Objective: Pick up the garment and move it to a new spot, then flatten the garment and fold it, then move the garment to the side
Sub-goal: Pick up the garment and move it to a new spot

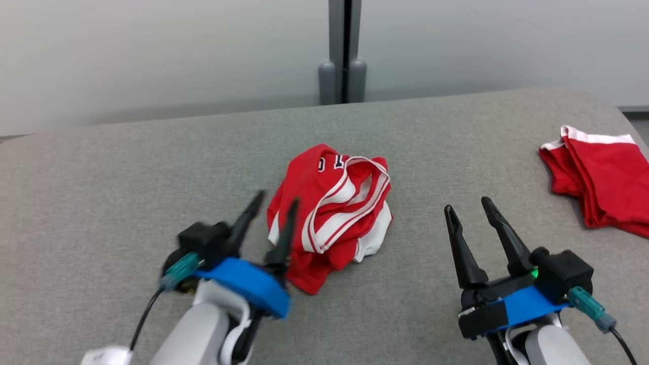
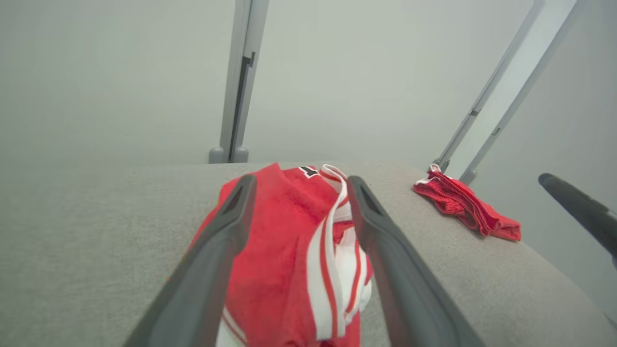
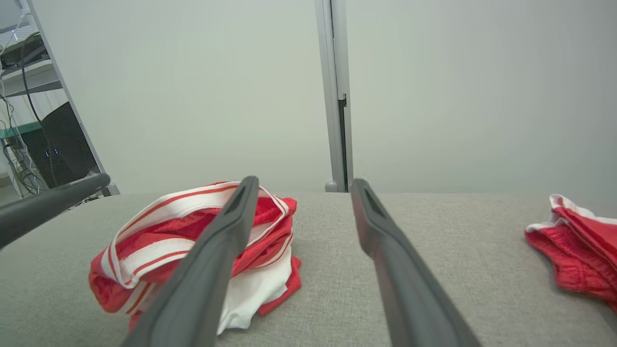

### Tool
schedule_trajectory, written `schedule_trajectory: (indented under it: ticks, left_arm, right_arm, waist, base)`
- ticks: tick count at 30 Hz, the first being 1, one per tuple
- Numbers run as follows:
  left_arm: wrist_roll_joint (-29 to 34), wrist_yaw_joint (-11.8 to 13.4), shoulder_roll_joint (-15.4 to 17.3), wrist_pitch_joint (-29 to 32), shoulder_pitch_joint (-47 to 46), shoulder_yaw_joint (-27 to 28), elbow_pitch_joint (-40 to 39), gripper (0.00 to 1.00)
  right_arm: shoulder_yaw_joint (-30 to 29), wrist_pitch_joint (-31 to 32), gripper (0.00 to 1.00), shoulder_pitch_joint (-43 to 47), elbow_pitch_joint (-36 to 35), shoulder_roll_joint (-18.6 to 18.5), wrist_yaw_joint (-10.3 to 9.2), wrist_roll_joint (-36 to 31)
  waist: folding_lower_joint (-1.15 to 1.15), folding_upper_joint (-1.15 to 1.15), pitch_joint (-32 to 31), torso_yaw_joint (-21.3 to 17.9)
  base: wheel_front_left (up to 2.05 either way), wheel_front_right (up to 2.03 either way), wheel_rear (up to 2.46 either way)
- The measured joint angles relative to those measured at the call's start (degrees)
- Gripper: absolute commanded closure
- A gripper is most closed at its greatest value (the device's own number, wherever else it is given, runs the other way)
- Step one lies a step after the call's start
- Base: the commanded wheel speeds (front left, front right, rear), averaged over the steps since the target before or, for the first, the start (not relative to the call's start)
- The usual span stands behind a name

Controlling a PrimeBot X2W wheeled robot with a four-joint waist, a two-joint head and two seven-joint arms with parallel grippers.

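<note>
The garment (image 1: 332, 208) is a red jersey with white and red striped trim, lying crumpled in a heap in the middle of the grey table (image 1: 127, 182). My left gripper (image 1: 276, 198) stands open at the heap's left edge, its fingers spread above the cloth and holding nothing. In the left wrist view the garment (image 2: 289, 250) lies between and beyond the two open fingers (image 2: 217, 250). My right gripper (image 1: 469, 205) stands open over bare table to the right of the heap. In the right wrist view the garment (image 3: 159, 231) sits at the left, partly behind one finger.
A second red garment (image 1: 603, 177) with white trim lies folded at the table's far right edge; it shows too as a red garment (image 2: 462, 202) and a red garment (image 3: 578, 250). A grey post (image 1: 344, 50) stands behind the table. Shelving with cables (image 3: 29, 120) stands off to the left.
</note>
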Motion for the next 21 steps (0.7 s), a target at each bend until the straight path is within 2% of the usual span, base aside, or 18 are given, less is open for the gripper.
schedule_trajectory:
  ticks: [4, 8, 11, 16, 21]
  left_arm:
    - [-0.18, 2.97, 2.81, -4.16, 5.11, 4.20, -3.33, 0.00]
    - [-0.10, 5.53, 4.68, -5.71, 10.21, 8.69, -6.76, 0.00]
    - [0.87, 6.64, 6.59, -5.84, 12.87, 11.57, -7.91, 0.00]
    - [1.97, 7.91, 8.02, -5.93, 15.16, 15.23, -8.88, 0.00]
    - [2.86, 8.81, 8.21, -6.00, 17.57, 18.64, -10.05, 0.00]
  right_arm:
    - [-0.25, 0.01, 0.00, 1.26, 0.16, -0.01, 0.00, 0.00]
    - [-1.15, 0.36, 0.00, 2.89, 0.09, -0.04, 0.00, 0.02]
    - [-1.90, 0.90, 0.00, 3.71, 0.27, -0.04, 0.00, 0.04]
    - [-3.59, 1.77, 0.00, 5.06, 0.84, 0.02, 0.00, 0.00]
    - [-5.17, 2.40, 0.00, 5.74, 1.52, 0.32, 0.00, -0.46]
  waist:
    - [0.00, 0.00, -1.67, 1.08]
    - [-0.01, 0.00, -2.85, 1.94]
    - [0.00, 0.00, -3.18, 2.11]
    - [0.00, 0.00, -3.59, 2.08]
    - [0.00, 0.00, -3.69, 1.47]
  base:
    - [0.00, 0.00, 0.00]
    - [0.00, 0.00, 0.00]
    - [0.00, 0.00, 0.00]
    - [0.00, 0.00, 0.00]
    - [0.00, 0.00, 0.00]
